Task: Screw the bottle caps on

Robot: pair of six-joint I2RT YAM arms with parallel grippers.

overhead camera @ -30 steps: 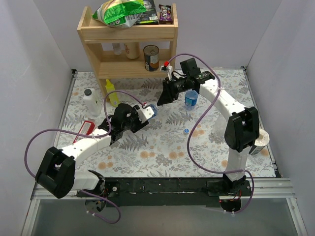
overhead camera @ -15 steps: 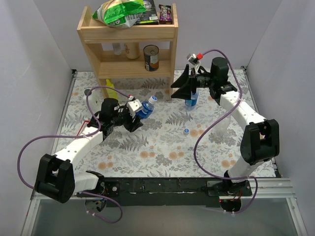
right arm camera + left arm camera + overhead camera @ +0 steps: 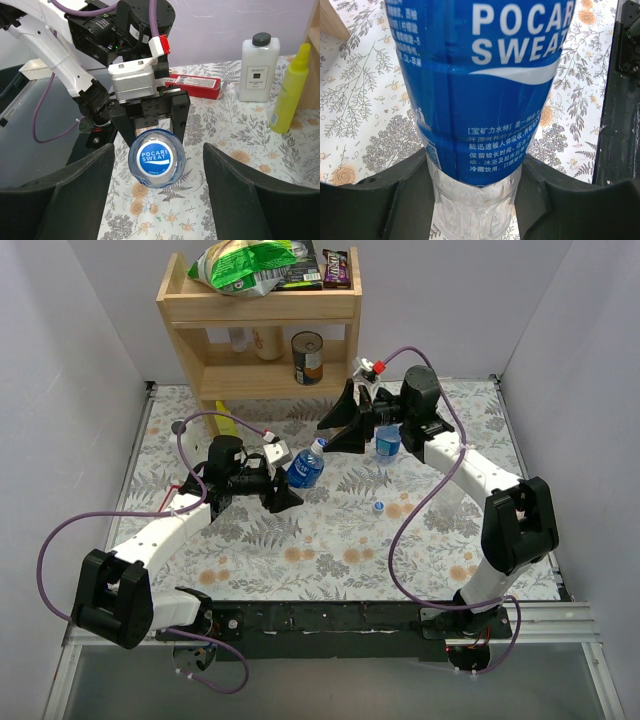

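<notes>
My left gripper (image 3: 285,478) is shut on the lower body of a clear bottle (image 3: 305,466) with a blue label band (image 3: 480,75), holding it tilted off the table. A blue cap (image 3: 156,156) sits on its neck and faces my right gripper (image 3: 335,426). In the right wrist view my right gripper (image 3: 157,200) is open, its fingers (image 3: 65,195) standing wide on either side and short of the cap. A second labelled bottle (image 3: 388,443) stands behind the right arm. One loose blue cap (image 3: 379,506) lies on the table.
A wooden shelf (image 3: 258,310) with a can (image 3: 307,357) and snack bags stands at the back. A white bottle with a dark cap (image 3: 258,70), a yellow bottle (image 3: 289,90) and a red box (image 3: 195,86) sit at the left side of the floral table (image 3: 330,540).
My right gripper let go at the cap end, drew back and opened, then swung left again to face the cap. My left arm turned, still gripping the bottle.
</notes>
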